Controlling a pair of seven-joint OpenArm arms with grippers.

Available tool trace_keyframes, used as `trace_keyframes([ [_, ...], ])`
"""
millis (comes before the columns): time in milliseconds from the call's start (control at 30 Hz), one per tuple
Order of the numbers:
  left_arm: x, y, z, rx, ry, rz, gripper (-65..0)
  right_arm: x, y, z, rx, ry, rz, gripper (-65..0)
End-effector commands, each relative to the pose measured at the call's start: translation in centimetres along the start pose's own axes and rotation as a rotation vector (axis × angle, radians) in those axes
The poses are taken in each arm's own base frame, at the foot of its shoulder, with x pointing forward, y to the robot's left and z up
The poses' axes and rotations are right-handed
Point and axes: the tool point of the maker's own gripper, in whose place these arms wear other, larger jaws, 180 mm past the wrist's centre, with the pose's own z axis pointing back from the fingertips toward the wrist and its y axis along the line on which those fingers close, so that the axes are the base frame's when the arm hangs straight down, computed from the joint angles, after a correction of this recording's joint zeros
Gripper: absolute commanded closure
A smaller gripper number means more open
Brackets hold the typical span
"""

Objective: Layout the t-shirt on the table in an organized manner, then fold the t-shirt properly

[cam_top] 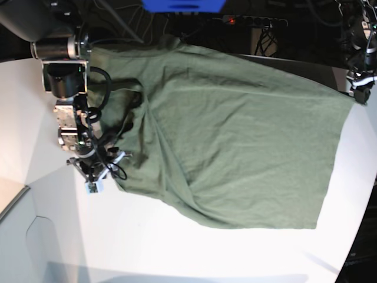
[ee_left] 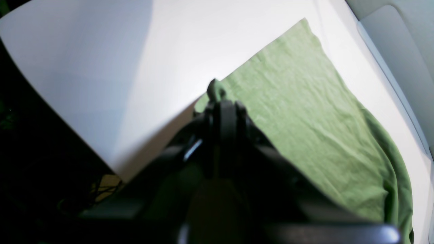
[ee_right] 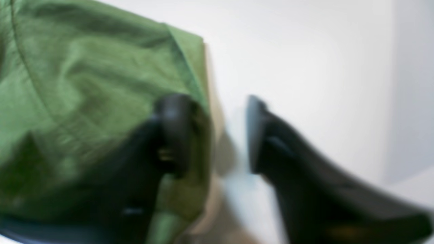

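Observation:
The olive-green t-shirt (cam_top: 235,147) lies spread and wrinkled across the white table (cam_top: 177,253), with one folded-over ridge running down its left part. My left gripper (ee_left: 220,101) is shut on a pinch of the t-shirt's corner (ee_left: 215,87) at the table's far right edge (cam_top: 356,88). My right gripper (ee_right: 217,135) is open at the t-shirt's left edge (cam_top: 109,165). One of its fingers (ee_right: 174,128) rests over the green cloth (ee_right: 84,84), and the other (ee_right: 257,132) is over bare table (ee_right: 305,67). The right wrist view is blurred.
A blue object (cam_top: 182,5), a power strip (cam_top: 253,20) and cables sit behind the table's dark far edge. A grey panel (cam_top: 23,242) adjoins the table at the lower left. The table's curved rim runs down the right side (cam_top: 368,177).

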Motion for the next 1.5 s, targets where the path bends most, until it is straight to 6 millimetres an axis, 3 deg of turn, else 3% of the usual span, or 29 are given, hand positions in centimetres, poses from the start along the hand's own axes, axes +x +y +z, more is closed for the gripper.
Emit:
trace_keyframes([
  [0, 1.4, -0.4, 0.0, -0.018, -0.042, -0.011, -0.1, 1.9, -0.2, -0.1, 0.001, -0.05, 0.009, -10.5],
  [33, 1.4, -0.4, 0.0, -0.018, -0.042, -0.011, -0.1, 2.5, -0.1, -0.1, 0.001, -0.073, 0.012, -2.8],
  [67, 1.4, -0.4, 0.0, -0.016, -0.04, -0.011, -0.1, 2.9, -0.2, -0.1, 0.0, -0.085, 0.012, 0.0],
  [267, 1.3, -0.2, 0.1, -0.013, -0.036, -0.013, -0.1, 10.0, -1.2, 0.1, -0.019, -0.227, 0.026, 0.0],
  [433, 1.2, -0.2, 0.2, -0.012, -0.034, -0.012, -0.1, 15.7, -3.9, 1.2, -0.077, -0.39, -0.028, 0.0],
  [700, 1.2, -0.2, 0.2, -0.012, -0.033, -0.013, -0.1, 19.6, -6.6, 3.2, -0.138, -0.573, -0.104, 0.0],
  [767, 1.2, -0.2, 0.1, -0.013, -0.034, -0.013, -0.1, 19.7, -6.4, 3.2, -0.135, -0.583, -0.096, 0.0],
  [833, 1.3, -0.3, 0.1, -0.014, -0.035, -0.012, -0.1, 18.4, -6.2, 2.5, -0.128, -0.537, -0.106, -1.3],
  [1000, 1.3, -0.4, 0.1, -0.018, -0.036, -0.011, -0.1, 14.4, -4.6, -0.2, -0.083, -0.39, -0.111, -21.5],
  [1133, 1.2, -0.4, 0.1, -0.017, -0.035, -0.011, -0.1, 13.6, -5.7, -0.1, -0.1, -0.367, -0.102, -34.8],
  [1200, 1.3, -0.4, 0.0, -0.018, -0.036, -0.01, -0.1, 13.4, -5.8, -0.1, -0.101, -0.364, -0.102, -36.5],
  [1267, 1.2, -0.5, 0.0, -0.018, -0.037, -0.008, -0.1, 11.6, -6.6, 0.2, -0.115, -0.338, -0.096, -36.5],
  [1333, 1.2, -0.5, 0.0, -0.02, -0.037, -0.009, -0.1, 11.1, -6.6, 0.8, -0.121, -0.347, -0.082, -36.5],
  [1467, 1.2, -0.5, 0.0, -0.021, -0.037, -0.009, -0.1, 8.6, -5.8, 3.1, -0.123, -0.374, -0.03, -36.1],
])
